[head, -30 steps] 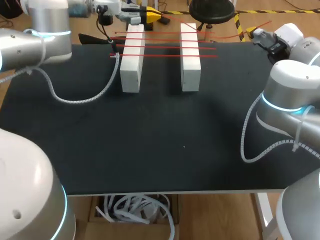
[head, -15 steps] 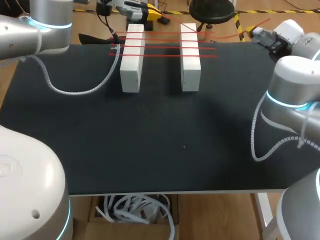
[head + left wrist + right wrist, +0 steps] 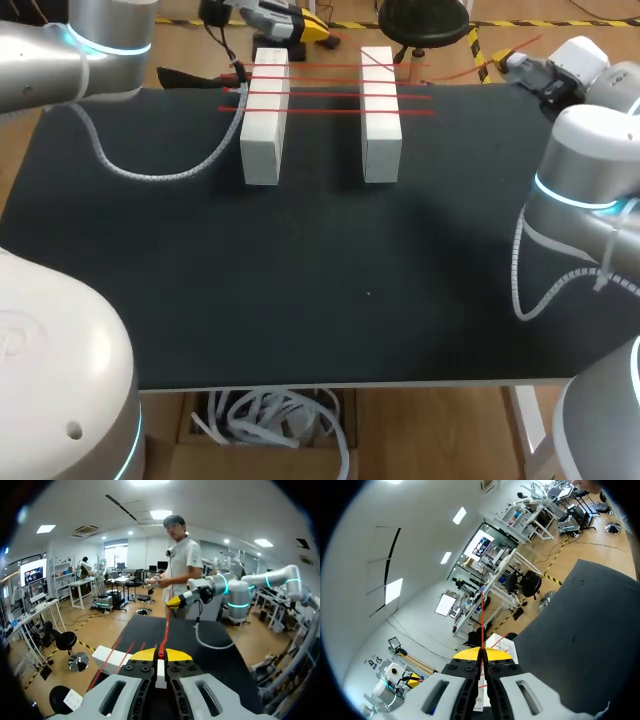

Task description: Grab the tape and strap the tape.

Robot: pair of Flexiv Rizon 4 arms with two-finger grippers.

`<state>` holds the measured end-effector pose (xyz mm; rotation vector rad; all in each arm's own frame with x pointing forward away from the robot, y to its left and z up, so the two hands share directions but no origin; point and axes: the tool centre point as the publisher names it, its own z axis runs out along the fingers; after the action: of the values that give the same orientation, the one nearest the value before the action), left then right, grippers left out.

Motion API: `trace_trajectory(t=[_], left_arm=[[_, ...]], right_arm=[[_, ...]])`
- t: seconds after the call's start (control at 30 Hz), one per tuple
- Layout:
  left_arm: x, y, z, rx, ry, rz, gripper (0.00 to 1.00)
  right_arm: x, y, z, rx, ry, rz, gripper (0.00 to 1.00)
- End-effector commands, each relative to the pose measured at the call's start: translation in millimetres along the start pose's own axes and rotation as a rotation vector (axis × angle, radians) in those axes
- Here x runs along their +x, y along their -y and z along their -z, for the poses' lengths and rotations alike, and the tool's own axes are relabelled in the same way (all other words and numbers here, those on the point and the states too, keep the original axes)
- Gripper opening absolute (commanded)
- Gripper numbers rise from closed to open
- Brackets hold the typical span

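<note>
While both wrist cameras look straight along a slack red line, I can read the grips clearly. My left pincer (image 3: 160, 654) is clenched on the red tape (image 3: 165, 625), its yellow tips pressed together over the strand. My right pincer (image 3: 481, 654) is clenched on the tape at the other end. From the left wrist, the tape runs ahead to the right pincer's yellow tip, so the strand hangs between the two arms. In the head view both arms sit at the far edge of the black tabletop (image 3: 300, 280), the left one coming in from the far left corner and the right one from the far right. Two white blocks, the left block (image 3: 262, 120) and the right block (image 3: 381, 120), lie side by side and apart on the far part of the tabletop. Four red strands (image 3: 330, 95) cross both blocks, lying on their top faces.
</note>
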<state>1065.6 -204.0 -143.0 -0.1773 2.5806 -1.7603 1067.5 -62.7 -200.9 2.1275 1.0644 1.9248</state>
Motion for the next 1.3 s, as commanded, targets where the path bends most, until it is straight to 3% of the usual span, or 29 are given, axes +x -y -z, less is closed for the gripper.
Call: trace_trajectory(t=[0.03, 0.2, 0.4, 0.93, 1.23, 1.3], left_arm=[[-8.4, 0.6, -9, -0.011, -0.046, 0.012, 0.00], [-4.3, 2.2, -19, -0.097, -0.069, 0.000, 0.00], [-2.0, 7.4, -28, -0.254, -0.037, -0.071, 0.00], [1.6, 18.9, -32, -0.438, -0.038, -0.081, 0.00], [2.4, 18.0, -36, -0.674, 0.051, -0.126, 0.00], [2.6, 14.3, -38, -0.686, 0.055, -0.122, 0.00]], right_arm=[[1, -1, 0, 0.003, 0.005, 0.000, 0.00], [1, -1, 0, 0.003, 0.005, 0.000, 0.00], [1, -1, 0, 0.003, 0.005, 0.000, 0.00], [1, -1, 0, 0.003, 0.005, 0.000, 0.00], [1, -1, 0, 0.003, 0.005, 0.000, 0.00], [1, -1, 0, 0.003, 0.005, 0.000, 0.00]])
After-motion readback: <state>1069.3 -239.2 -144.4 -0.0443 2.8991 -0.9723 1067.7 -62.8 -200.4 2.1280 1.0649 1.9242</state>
